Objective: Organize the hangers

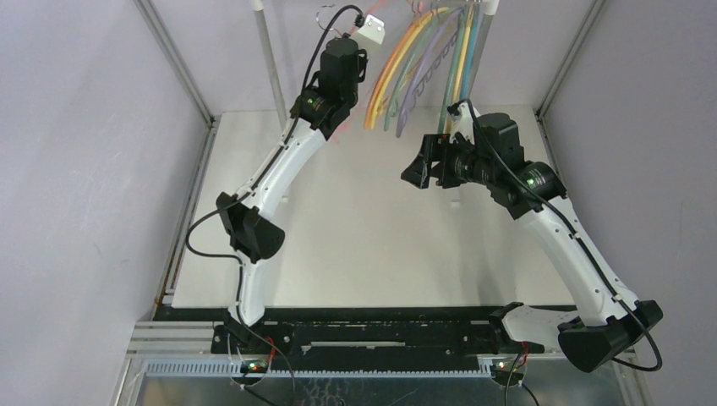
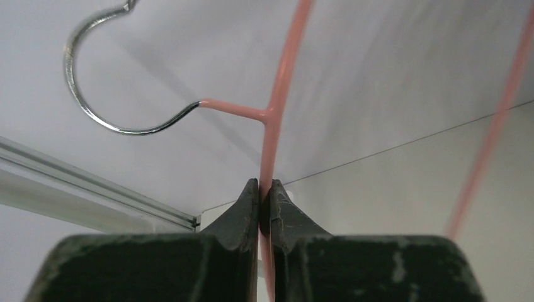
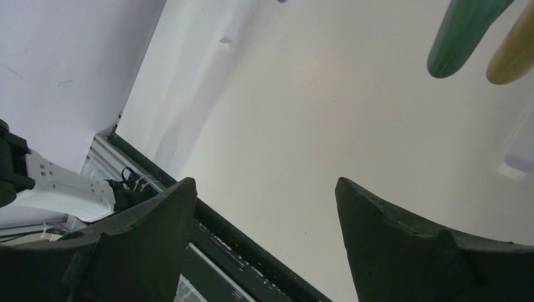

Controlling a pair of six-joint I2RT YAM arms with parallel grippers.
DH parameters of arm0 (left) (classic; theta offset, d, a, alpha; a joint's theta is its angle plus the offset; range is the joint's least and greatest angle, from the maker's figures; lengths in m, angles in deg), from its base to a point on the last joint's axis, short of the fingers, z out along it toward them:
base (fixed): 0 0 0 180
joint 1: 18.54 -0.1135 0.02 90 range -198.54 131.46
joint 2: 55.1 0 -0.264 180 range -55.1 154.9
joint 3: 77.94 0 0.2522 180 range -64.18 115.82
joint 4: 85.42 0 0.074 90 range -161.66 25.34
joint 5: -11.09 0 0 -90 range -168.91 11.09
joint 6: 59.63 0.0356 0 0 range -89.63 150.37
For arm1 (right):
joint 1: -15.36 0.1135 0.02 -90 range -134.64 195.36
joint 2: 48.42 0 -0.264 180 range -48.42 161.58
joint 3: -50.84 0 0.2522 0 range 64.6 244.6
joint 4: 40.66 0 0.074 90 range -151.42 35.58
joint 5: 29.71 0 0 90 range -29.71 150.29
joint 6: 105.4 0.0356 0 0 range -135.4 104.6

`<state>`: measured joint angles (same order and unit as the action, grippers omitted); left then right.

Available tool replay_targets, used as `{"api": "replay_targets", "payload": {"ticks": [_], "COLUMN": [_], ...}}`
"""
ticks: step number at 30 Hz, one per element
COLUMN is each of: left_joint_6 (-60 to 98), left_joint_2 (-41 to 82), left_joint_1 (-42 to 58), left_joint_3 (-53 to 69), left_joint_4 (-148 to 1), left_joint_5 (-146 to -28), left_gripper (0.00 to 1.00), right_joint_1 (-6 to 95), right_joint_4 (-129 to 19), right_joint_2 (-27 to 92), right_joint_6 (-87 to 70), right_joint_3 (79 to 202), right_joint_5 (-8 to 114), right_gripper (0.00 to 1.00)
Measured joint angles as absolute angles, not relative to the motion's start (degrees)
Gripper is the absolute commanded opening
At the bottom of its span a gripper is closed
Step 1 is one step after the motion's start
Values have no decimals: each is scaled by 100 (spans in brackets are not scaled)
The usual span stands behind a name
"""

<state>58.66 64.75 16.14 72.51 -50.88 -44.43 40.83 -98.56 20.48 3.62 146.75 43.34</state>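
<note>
The left gripper (image 2: 265, 189) is closed tight on the thin bar of the pink hanger (image 2: 275, 107), just below its metal hook (image 2: 94, 107), over the far edge of the bench (image 1: 363, 245), left of its middle. The right gripper (image 3: 264, 207) stands wide open and holds nothing, above the far right part of the bench. The other hangers (image 1: 423, 59) hang in one bunch over the far edge, just right of the left gripper. A green tip (image 3: 463, 31) and a yellow tip (image 3: 513, 56) show beyond the right fingers. The grey side walls (image 1: 84, 169) are well apart from both grippers.
</note>
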Motion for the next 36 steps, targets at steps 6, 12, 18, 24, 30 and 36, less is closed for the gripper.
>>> {"api": "replay_targets", "payload": {"ticks": [6, 12, 18, 24, 30, 36], "left_joint_6": [5779, 5735, 6089, 6552, 6985, 7335], "left_joint_2": [6368, 5918, 4917, 4707, 4807, 5279], "left_joint_1": [1587, 1603, 1854, 2160, 2177, 2134], "left_joint_3": [7023, 6291, 4886, 5012, 5386, 5961], "left_joint_4": [-5165, -5215, -5619, -6168, -6338, -6349], "left_joint_5": [-4369, -4294, -3884, -3704, -3656, -3689], "left_gripper": [0, 0, 0, 0, 0, 0], "right_joint_1": [4083, 4081, 4070, 4059, 4057, 4052], "right_joint_4": [-9797, -9736, -9738, -9655, -9652, -9650], "right_joint_2": [2048, 2048, 2048, 2054, 2059, 2122], "right_joint_6": [410, 445, 454, 506, 530, 528], "right_joint_3": [14640, 14561, 14445, 14445, 14445, 14445], "right_joint_5": [4327, 4321, 4307, 4198, 4192, 4192], "right_gripper": [88, 88, 87, 87, 87, 87]}}
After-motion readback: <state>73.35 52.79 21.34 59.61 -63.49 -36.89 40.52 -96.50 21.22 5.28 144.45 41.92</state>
